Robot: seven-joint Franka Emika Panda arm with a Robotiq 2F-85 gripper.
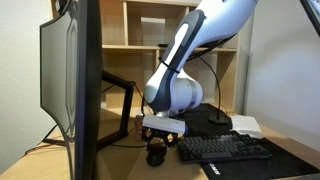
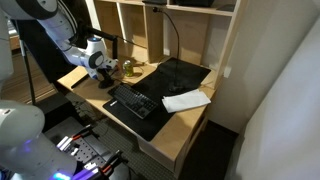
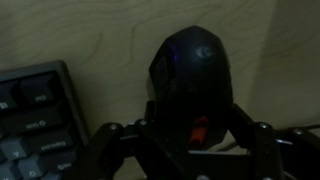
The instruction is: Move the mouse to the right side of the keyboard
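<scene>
Setting: a pale wooden desk (image 3: 90, 35) in front of open shelving, with a large dark monitor (image 1: 70, 80) standing on it.

Arm: a white jointed robot arm (image 1: 190, 60) reaches down low, so that its tool sits at desk level beside the keyboard.

Mouse: the small black rounded computer mouse (image 3: 192, 70) lies on bare wood. It is just beside one short end of the wide, low black keyboard with dark grey-blue keys (image 3: 35, 115), and a thin strip of wood shows between them.

Pincer: the black two-fingered gripper (image 3: 187, 146) straddles the mouse, with one finger on each side of the domed shell. The wrist view is dim. I cannot tell whether the pads press the shell or stand just clear of it.

Why placed so: the jaws flank the narrow sides of the mouse, probably because the smooth dome offers little else to squeeze.

Progress: this looks like the pick-up step. Whether the mouse must travel to the opposite end of the keyboard is unclear from these angles.

Nearby: a white sheet of paper (image 2: 186, 100) rests beyond the keyboard's other end, and the mouse would have to clear it.
</scene>
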